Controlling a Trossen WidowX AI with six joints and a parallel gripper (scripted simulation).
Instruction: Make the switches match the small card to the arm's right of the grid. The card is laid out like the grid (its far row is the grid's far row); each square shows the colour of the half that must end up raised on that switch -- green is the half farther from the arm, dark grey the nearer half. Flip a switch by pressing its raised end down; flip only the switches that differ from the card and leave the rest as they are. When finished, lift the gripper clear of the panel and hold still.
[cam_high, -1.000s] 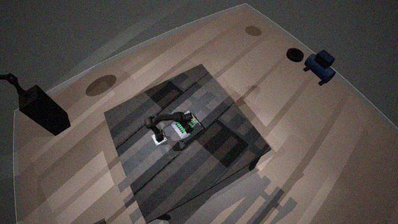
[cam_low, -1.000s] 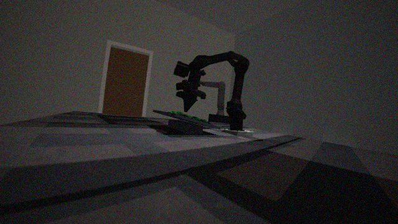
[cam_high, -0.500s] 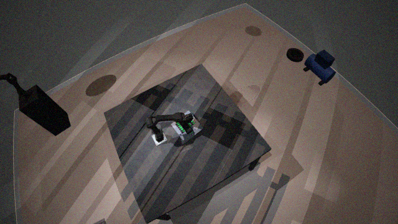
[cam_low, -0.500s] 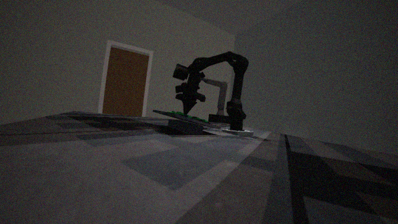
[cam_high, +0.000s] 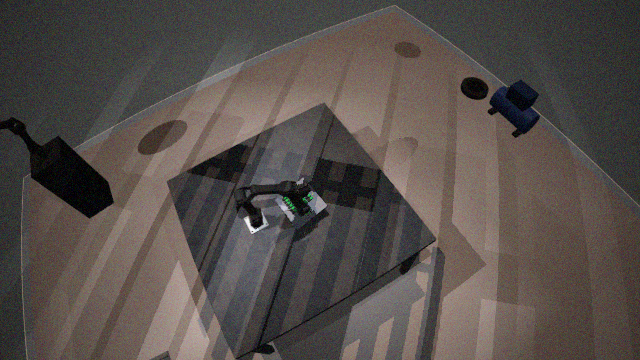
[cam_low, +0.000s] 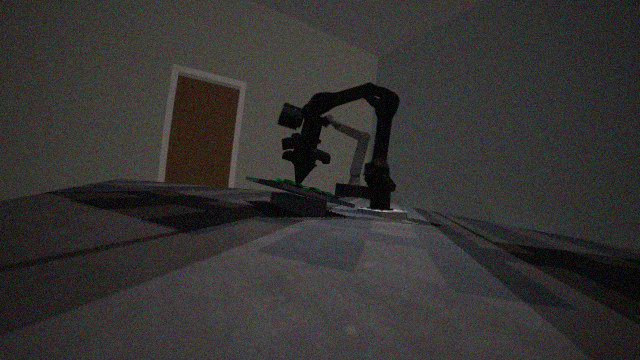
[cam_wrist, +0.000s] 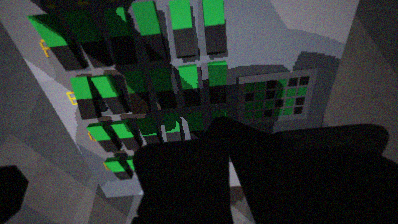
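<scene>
The tilted panel (cam_high: 320, 204) (cam_low: 260, 181) (cam_wrist: 250, 30) carries rows of two-part switches, green on the far half and dark grey on the near half. In the wrist view a far-row switch (cam_wrist: 214, 25) is well lit; a second-row switch (cam_wrist: 189, 82) lies nearer. Shadow and the fingers hide several near-row switches, and which halves are raised is hard to tell. The card (cam_wrist: 311, 89), right of the grid, shows green and dark squares, partly shaded. My gripper (cam_low: 299, 183) (cam_wrist: 220, 121) is shut and empty, its tip down at or just above the panel; contact cannot be told.
The panel rests on a block (cam_low: 297, 204) on the dark patterned table (cam_high: 310, 295) (cam_low: 310, 300). The arm's white base (cam_high: 256, 227) (cam_low: 395, 214) stands beside the panel. Off the table are a black box (cam_high: 72, 180) and a blue object (cam_high: 515, 107).
</scene>
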